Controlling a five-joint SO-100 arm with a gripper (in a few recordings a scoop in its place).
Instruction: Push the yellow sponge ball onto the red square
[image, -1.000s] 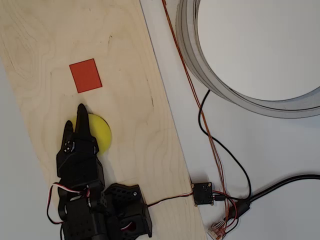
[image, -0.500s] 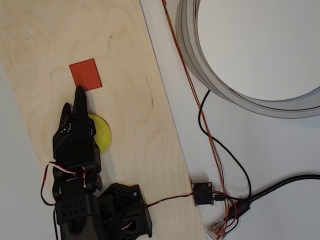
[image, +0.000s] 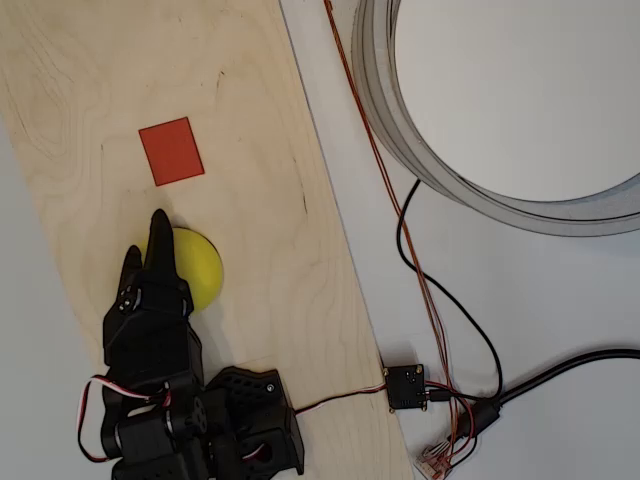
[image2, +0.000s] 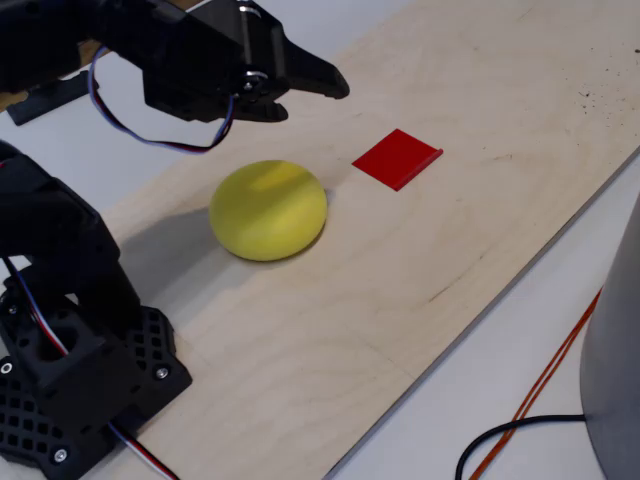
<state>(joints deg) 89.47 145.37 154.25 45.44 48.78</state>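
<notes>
While the claw (image2: 325, 88) hangs above the desk (image2: 480, 200) with jaws open and empty, the yellow ball (image2: 268, 210) sits just below it. Apart from both, the red square (image2: 397, 158) lies flat, nearer the desk's far edge.

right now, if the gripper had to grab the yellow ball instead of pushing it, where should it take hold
Across the widest middle of the yellow sponge ball, coming down from above. It is round and plain, with no edge or handle, and it lies free on the wooden board, apart from the red square. The gripper, which is only part open, would need to open wider first.
</notes>
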